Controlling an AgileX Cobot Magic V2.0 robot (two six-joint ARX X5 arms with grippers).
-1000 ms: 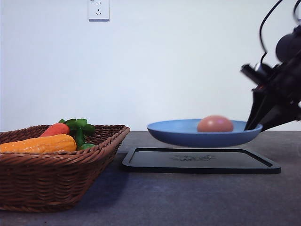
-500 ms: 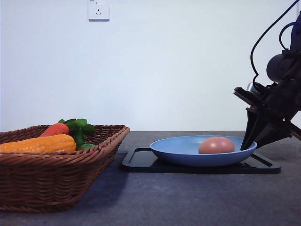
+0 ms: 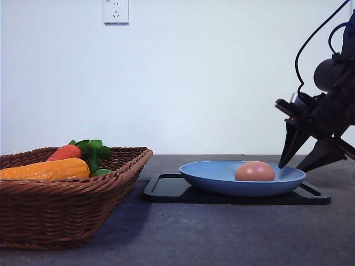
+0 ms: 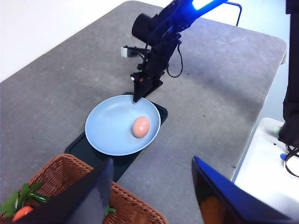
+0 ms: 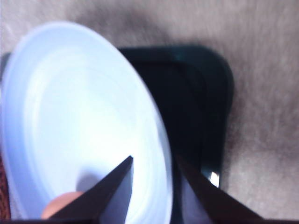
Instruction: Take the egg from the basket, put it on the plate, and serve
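The brownish-pink egg (image 3: 254,171) (image 4: 140,126) (image 5: 60,207) lies in the light-blue plate (image 3: 213,176) (image 4: 110,133) (image 5: 70,107). The plate rests on a black tray. My right gripper (image 3: 292,166) (image 4: 137,99) (image 5: 154,157) is open at the plate's right rim, one finger over the inside and one outside, and it holds nothing. The wicker basket (image 3: 55,216) (image 4: 65,170) stands at the left. In the left wrist view my left gripper (image 4: 152,161) hangs open and empty high over the basket's edge.
The black tray (image 3: 233,197) (image 4: 79,144) (image 5: 196,112) lies under the plate at centre right. In the basket are a red-orange carrot with green leaves (image 3: 66,152) and a yellow vegetable (image 3: 47,169). A white box (image 4: 266,163) sits off the table's edge.
The plate with the egg came down from above the tray and now rests on it. My right gripper, shut on the rim before, has opened and let the plate go.
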